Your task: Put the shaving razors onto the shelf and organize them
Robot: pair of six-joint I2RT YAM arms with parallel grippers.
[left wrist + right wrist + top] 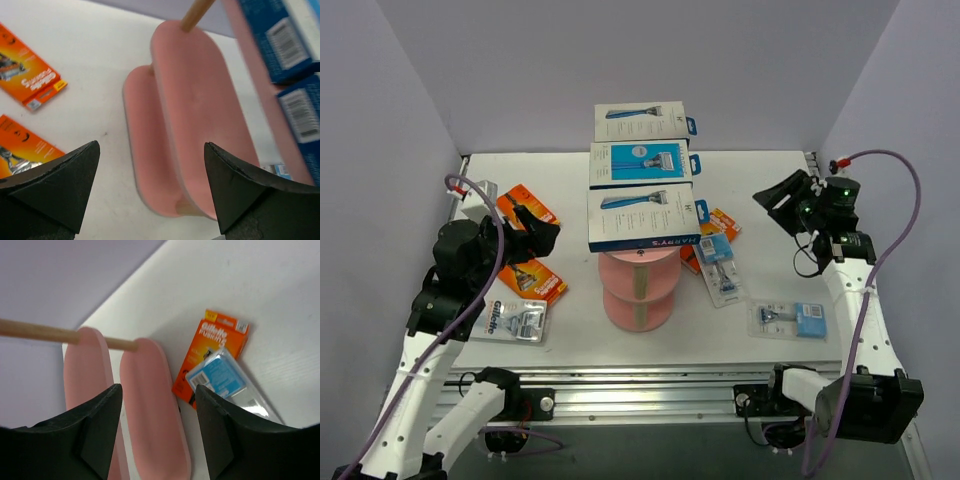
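The pink shelf (638,290) stands mid-table, and three white-and-blue razor boxes (642,217) lie in a row on its top tier. Two orange razor packs (535,280) and a clear blister pack (515,320) lie on the left. My left gripper (545,238) hovers over them, open and empty, facing the shelf (200,125). On the right, a clear blister pack (720,265) overlaps an orange pack (722,222), and another clear pack (788,319) lies nearer. My right gripper (775,200) is raised and open, holding nothing, aimed at the shelf (150,410) and the overlapping packs (225,382).
White walls close the table on the left, back and right. The orange packs (30,80) lie flat left of the shelf's base. The shelf's beige post (35,330) runs between the tiers.
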